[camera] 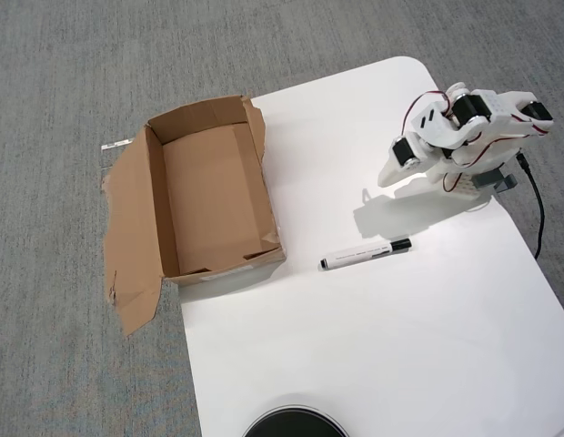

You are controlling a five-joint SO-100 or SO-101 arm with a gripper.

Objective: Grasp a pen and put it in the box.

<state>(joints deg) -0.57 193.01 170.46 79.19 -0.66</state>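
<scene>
Bright even light, soft shadows, sharp focus throughout.

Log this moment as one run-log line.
phase: pre-grasp | arm: folded near table's far right edge | pen: flat on table, untouched | box: open, empty | gripper: state unclear

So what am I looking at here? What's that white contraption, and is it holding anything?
This is one picture from a camera looking straight down. The white contraption is a small robot arm, folded up at the far right of a white table. Its grasping jaws cannot be made out from here, and it holds nothing. A white pen with a black cap lies loose on the table. To the left sits an open, empty cardboard box, hanging partly over the table's edge above grey carpet. A dark round object peeks in below.
</scene>
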